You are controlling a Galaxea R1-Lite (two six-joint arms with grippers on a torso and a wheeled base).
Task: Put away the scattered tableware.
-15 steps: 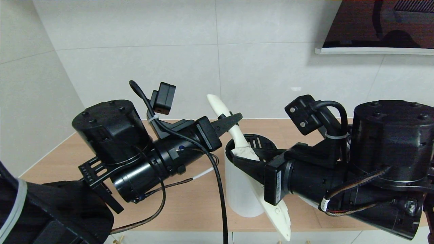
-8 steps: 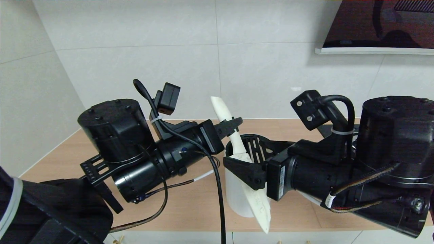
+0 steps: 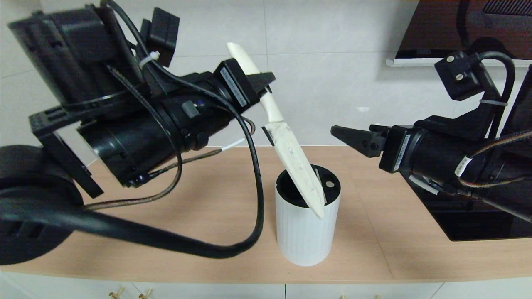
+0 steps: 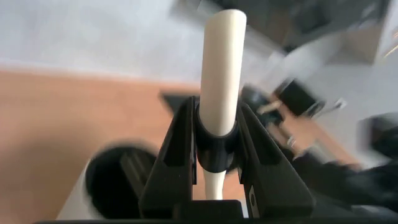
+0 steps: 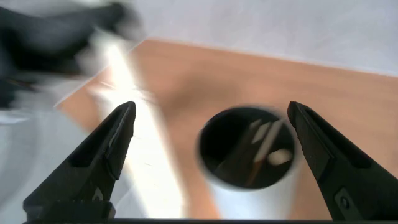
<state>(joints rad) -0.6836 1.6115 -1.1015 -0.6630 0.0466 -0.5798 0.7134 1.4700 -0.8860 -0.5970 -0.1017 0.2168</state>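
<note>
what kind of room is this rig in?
Most likely a kitchen: a wooden countertop against a tiled wall, what looks like a black cooktop at its right end, and a white utensil holder with a white knife gripped above it by the left end effector.

No print can be read. The white sticker (image 3: 232, 84) behind the left claw (image 3: 262, 83) and a second sticker (image 3: 402, 151) behind the right claw (image 3: 345, 135) bear lettering too small to make out, like the faint marks on the knife (image 3: 297, 160).
</note>
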